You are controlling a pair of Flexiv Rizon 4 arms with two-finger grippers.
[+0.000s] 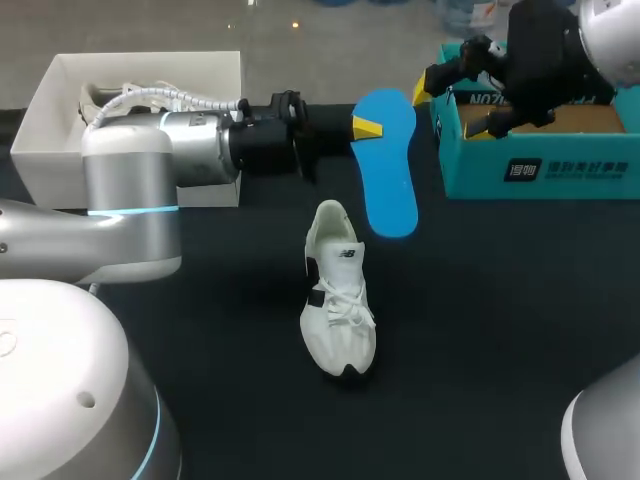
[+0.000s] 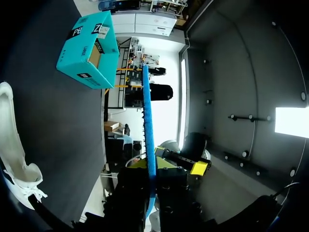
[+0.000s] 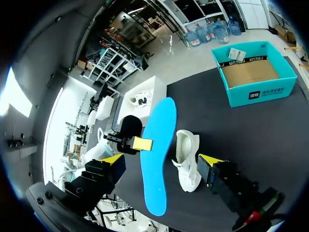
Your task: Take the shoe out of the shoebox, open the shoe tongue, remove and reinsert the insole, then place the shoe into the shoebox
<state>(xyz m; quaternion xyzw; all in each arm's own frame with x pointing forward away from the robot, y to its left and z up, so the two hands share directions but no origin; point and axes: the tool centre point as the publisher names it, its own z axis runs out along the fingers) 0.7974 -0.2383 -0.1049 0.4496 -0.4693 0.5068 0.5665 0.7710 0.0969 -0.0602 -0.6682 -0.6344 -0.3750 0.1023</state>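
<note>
Insole (image 1: 390, 180) caution: with left hand (image 1: 365, 128) clamped on one edge behind shoe (image 1: 338, 300) and right hand (image 1: 450, 108) open and empty, expect flexing, slipping or snagging on the collar.

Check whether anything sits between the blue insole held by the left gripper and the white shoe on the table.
Nothing visible does. Only bare black table lies between the blue insole in the left gripper and the white shoe. The right gripper is off to the side, over the teal shoebox.
</note>
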